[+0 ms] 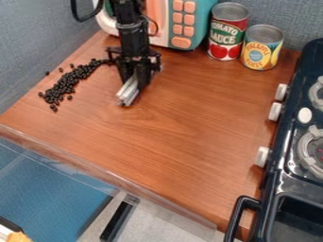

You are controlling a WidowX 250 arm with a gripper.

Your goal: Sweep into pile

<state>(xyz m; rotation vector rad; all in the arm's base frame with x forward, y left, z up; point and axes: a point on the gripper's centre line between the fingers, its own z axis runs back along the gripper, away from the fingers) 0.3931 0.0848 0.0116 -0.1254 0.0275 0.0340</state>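
Camera view: wooden tabletop point(170, 132), seen at a slant from above.

Black gripper point(130, 89): hung toward eleven o'clock, below the arm at the top edge. Jaws: clamped on a silvery bar-shaped tool point(128, 91), tilted, lower end toward seven o'clock.

Black beans point(66, 85), many: lay at ten o'clock, bunched in a long uneven strip, running from beside the arm toward eight o'clock; a few strays just off both sides. Stood well apart from the tool's lower end.

Toy microwave point(205, 21), teal and white, orange buttons: stood at twelve o'clock, behind the arm.

Tomato sauce can point(227, 32): stood upright at one o'clock, near the microwave.

Pineapple can point(261, 48), yellow and blue label: stood upright between one and two o'clock, just beside the tomato sauce can.

Toy stove point(287, 177), dark, pale knobs on near side: stood from two to five o'clock. Black loop handle point(234, 219): jutted out at five o'clock.
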